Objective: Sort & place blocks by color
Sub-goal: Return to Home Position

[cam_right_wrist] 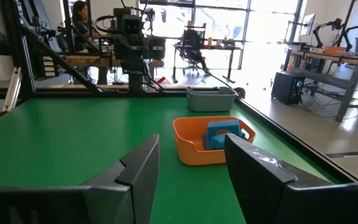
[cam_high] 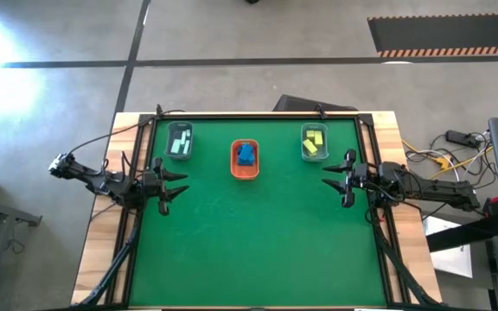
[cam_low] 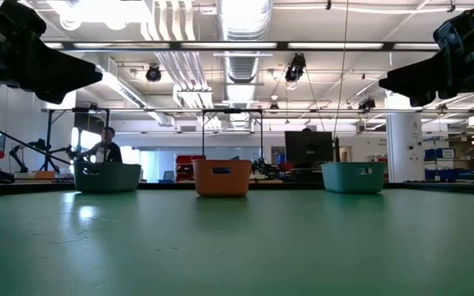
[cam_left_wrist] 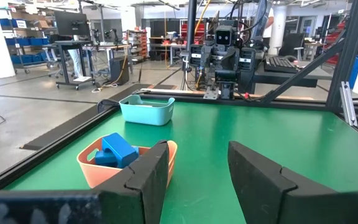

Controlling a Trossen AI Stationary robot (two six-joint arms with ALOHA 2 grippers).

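The blocks lie in three small trays in a row near the table's far edge. Pale mint-green blocks [cam_high: 180,142] are in the left grey tray [cam_high: 179,130]. Dark blue blocks [cam_high: 246,155] fill the orange tray [cam_high: 245,172], also seen as blue blocks [cam_left_wrist: 118,149] in the left wrist view and blue blocks [cam_right_wrist: 221,134] in the right wrist view. Yellow blocks [cam_high: 313,142] sit in the right grey tray [cam_high: 315,156]. My left gripper [cam_high: 175,187] hovers open at the table's left side, my right gripper [cam_high: 335,180] open at the right side. Both hold nothing.
The green table top [cam_high: 258,242] stretches bare between the arms and toward the near edge. A dark frame rail [cam_high: 258,115] borders the far edge. Cables and equipment [cam_high: 443,160] lie off the table's right side. A person [cam_low: 105,148] sits in the room beyond.
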